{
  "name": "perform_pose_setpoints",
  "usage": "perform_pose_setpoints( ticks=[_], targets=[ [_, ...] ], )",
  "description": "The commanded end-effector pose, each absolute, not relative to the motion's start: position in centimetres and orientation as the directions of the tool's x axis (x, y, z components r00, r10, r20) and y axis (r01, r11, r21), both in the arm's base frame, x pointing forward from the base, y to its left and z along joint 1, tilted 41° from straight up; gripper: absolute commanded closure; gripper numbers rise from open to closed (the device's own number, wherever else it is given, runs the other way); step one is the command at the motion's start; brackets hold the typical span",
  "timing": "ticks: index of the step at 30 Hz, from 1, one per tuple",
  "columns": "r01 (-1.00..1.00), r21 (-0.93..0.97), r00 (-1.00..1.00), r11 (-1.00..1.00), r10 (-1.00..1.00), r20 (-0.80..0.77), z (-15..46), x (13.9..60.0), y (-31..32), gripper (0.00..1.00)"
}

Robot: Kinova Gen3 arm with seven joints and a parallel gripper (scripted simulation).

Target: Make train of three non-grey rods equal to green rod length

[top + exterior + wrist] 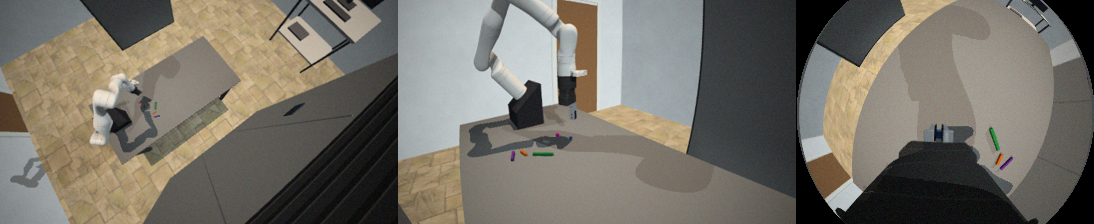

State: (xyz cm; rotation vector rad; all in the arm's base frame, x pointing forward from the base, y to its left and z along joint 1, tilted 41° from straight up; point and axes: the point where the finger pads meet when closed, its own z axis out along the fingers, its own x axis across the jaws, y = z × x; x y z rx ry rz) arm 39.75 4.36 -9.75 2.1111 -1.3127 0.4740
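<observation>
Small rods apart beneath a raised claw

From left to right around the long green rod [155, 106] [543, 153] [994, 139], I see a purple rod [157, 116] [512, 156] [1006, 163] left of it, an orange rod [154, 113] [523, 153] [999, 159] nearer its left end, a short magenta rod [557, 135] beyond it, and a tiny blue rod [570, 138] beyond its right end. Above and beyond it hangs the black-and-grey two-finger claw [573, 117] [939, 130], fingers narrowly parted, blue showing between; whether they grip anything, I can't tell.
</observation>
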Motion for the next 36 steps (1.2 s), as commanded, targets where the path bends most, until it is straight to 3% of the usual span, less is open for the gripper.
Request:
perform_pose_setpoints(
  ticks=[1, 36],
  targets=[
    [-0.893, 0.303, 0.451, -0.333, -0.679, 0.58, -9.6, 39.8, 4.6, 0.76],
    [-0.9, 0.296, 0.436, -0.321, -0.684, 0.585, -12.0, 39.7, 2.4, 0.76]
  ],
)
